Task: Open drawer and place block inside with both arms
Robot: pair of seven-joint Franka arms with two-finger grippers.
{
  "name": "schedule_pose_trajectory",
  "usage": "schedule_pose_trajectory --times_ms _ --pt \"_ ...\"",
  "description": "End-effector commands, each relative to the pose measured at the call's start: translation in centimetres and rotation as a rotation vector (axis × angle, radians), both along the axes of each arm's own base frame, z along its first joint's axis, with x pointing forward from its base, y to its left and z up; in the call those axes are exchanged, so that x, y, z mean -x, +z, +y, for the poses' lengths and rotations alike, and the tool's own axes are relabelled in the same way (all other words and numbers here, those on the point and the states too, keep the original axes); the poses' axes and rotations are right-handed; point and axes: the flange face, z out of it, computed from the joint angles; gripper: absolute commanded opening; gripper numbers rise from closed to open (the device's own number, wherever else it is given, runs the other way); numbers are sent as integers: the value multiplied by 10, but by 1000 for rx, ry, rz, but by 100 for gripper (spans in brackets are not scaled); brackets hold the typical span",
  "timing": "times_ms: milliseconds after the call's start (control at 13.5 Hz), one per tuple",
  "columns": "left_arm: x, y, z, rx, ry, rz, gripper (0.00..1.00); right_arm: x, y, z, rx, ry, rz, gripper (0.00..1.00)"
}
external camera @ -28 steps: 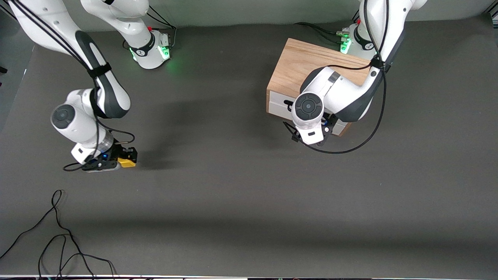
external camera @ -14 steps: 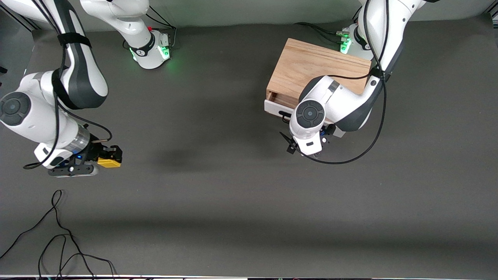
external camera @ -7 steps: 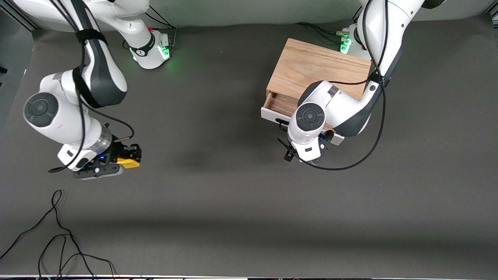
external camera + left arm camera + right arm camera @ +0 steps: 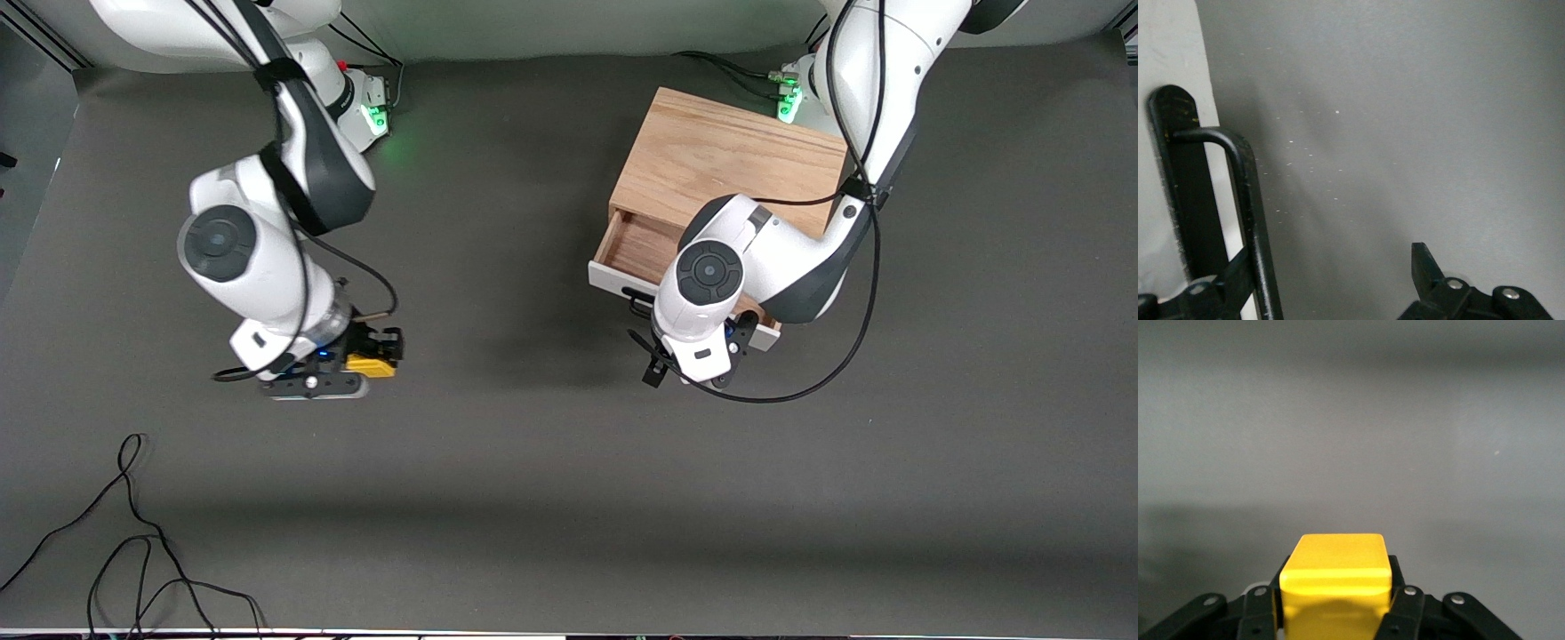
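The block [image 4: 372, 364], a yellow cube, sits pinched between the fingers of the right gripper [image 4: 378, 354], up in the air over bare table [image 4: 533, 498] toward the right arm's end, well apart from the drawer [image 4: 636, 249]. The right wrist view shows the block [image 4: 1336, 577] squarely seated between the two fingers [image 4: 1258, 613], its top face level, so the hold looks sound for a carry. The drawer is part-way out of the box [image 4: 725, 160]: an oak-floored strip shows between the box's edge and the white front panel, but much of the opening lies under the left arm's wrist. The left gripper [image 4: 689, 351] is at the drawer's front; in the left wrist view its fingers stand spread, one finger [image 4: 1425, 267] clear of the black handle [image 4: 1248, 200] and the other low against the bar, so it seems to hook the handle rather than clamp it. To do this step well, I would judge that the left arm should draw the drawer straight along its runners, without twisting the box, until the tray is open wider than the block. The right arm should bring the block across high enough to clear the panel, wait until the left wrist is out of the opening's way, then lower it well inside before letting go.
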Motion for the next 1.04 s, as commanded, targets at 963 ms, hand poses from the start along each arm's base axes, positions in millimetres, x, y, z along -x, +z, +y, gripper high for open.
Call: schedule_pose_trajectory --times_ms 963 --pt "-38 142 125 -34 -192 -3 100 -31 18 3 -2 -198 -4 0"
